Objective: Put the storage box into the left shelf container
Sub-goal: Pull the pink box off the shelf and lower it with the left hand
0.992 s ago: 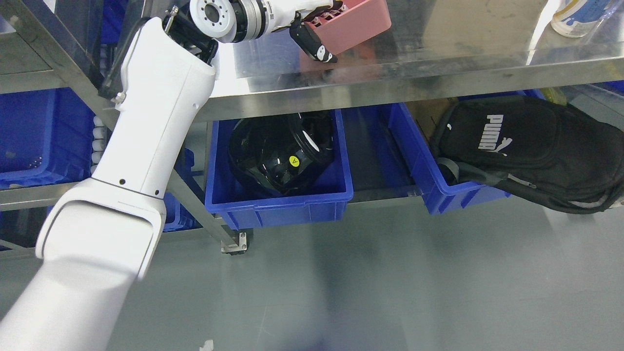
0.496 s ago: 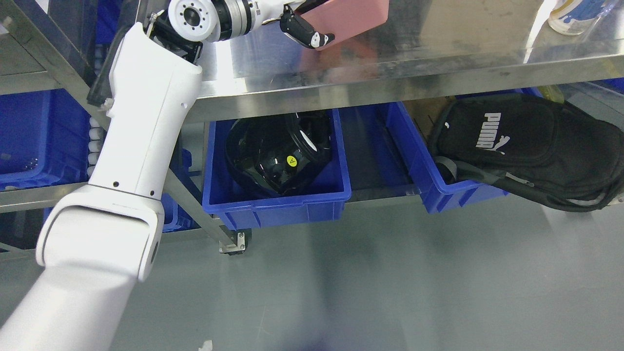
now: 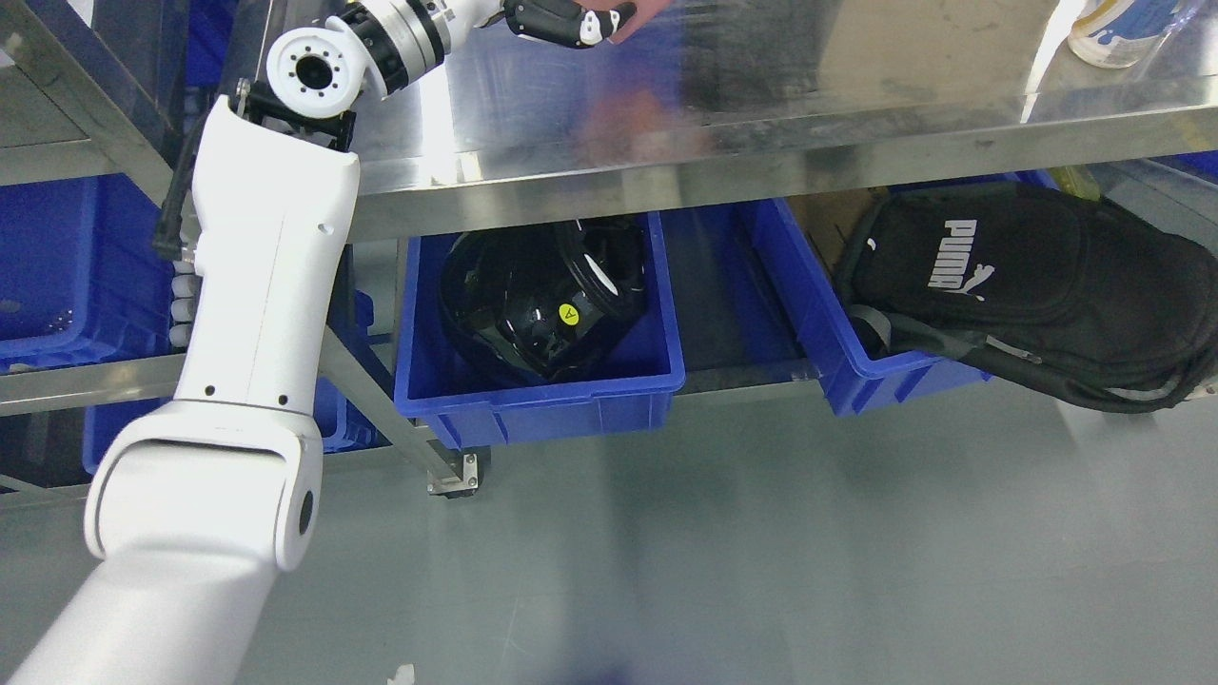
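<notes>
Fingers of our left hand (image 3: 561, 19) curl at the top edge around a pink plastic storage box (image 3: 639, 9), only a sliver showing, above the shiny steel table (image 3: 761, 105); below sits a blue plastic bin (image 3: 542, 400).

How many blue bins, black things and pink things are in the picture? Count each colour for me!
Blue bins: at least 4 (far left, one lower down behind the arm, one with the helmet, one under the backpack)
Black things: 2 (helmet, backpack)
Pink things: 1 (storage box, only a sliver showing at the left hand)
Total: at least 7
</notes>
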